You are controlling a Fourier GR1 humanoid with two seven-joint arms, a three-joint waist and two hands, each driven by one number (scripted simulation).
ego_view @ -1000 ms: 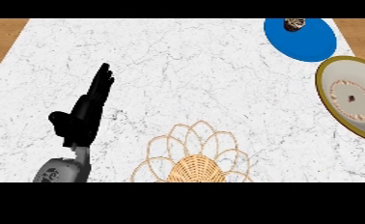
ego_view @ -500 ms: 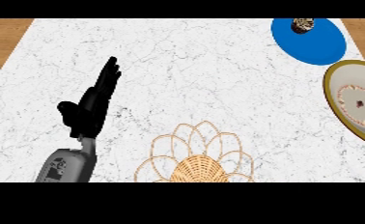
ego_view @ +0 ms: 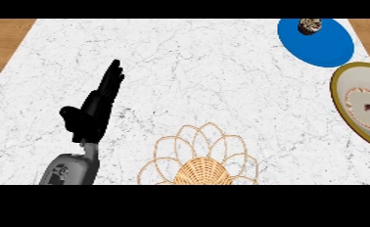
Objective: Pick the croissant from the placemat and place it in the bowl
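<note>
A small brown croissant lies at the far edge of a round blue placemat at the far right of the marble counter. Just nearer than the placemat, a cream bowl with a gold rim is cut off by the view's right edge. My left hand is at the left, open, with straight fingers pointing away and slightly right and the thumb out to the left. It holds nothing and is far from the croissant. My right hand does not show.
A woven, flower-shaped wicker mat lies at the near edge, right of my left forearm. Wooden floor shows past the counter's far left and far right corners.
My left hand has shifted a little to the right and away from me, staying open. My view has shifted a little, so the placemat and the bowl appear slightly nearer the view's right edge.
</note>
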